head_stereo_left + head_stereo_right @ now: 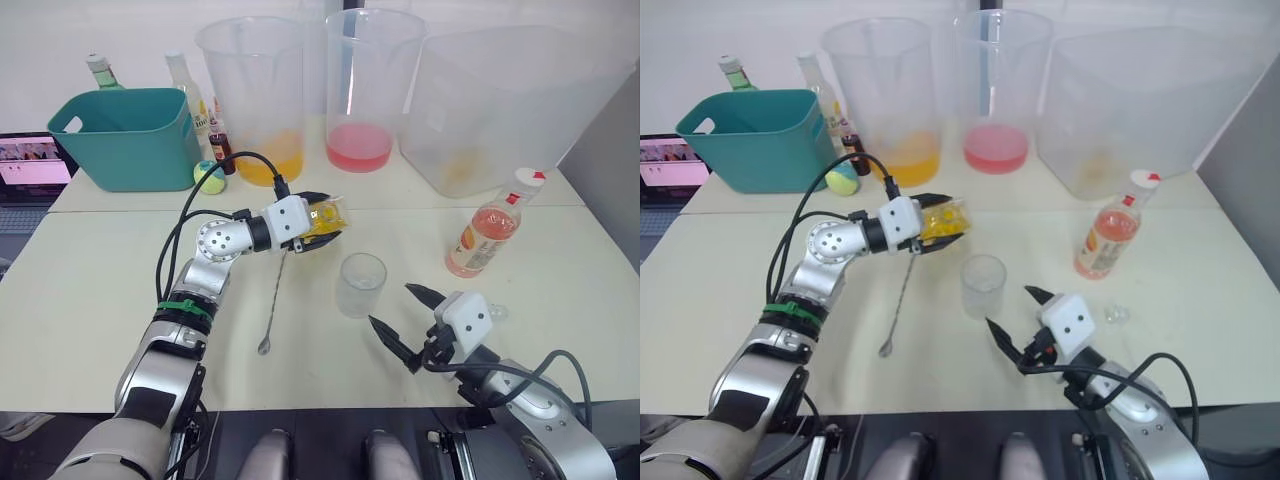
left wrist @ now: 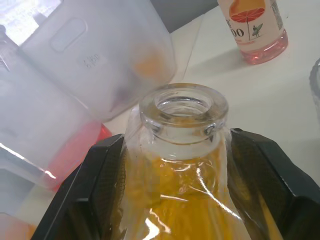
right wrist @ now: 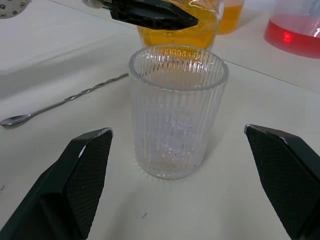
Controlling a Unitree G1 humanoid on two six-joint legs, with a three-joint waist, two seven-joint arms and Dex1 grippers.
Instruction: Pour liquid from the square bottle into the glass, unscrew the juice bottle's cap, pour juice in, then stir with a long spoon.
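Observation:
My left gripper (image 1: 337, 220) is shut on the square bottle (image 1: 325, 213), holding it about upright above the table just left of and behind the glass (image 1: 361, 284). The bottle holds yellow liquid, and its neck (image 2: 183, 107) is open with no stopper in it. The ribbed glass stands upright and looks empty. My right gripper (image 1: 391, 305) is open just in front and to the right of the glass, which sits between its fingers in the right wrist view. The juice bottle (image 1: 490, 232) stands at the right with its white cap (image 1: 528, 181) on. The long spoon (image 1: 273, 300) lies flat left of the glass.
Two tall pitchers, one with orange liquid (image 1: 255, 90) and one with pink (image 1: 360, 85), and a big clear tub (image 1: 510, 110) line the back. A teal basket (image 1: 125, 135), bottles, a green ball (image 1: 209, 176) and a laptop (image 1: 30, 160) are at back left. A small clear stopper (image 1: 1116, 313) lies by my right wrist.

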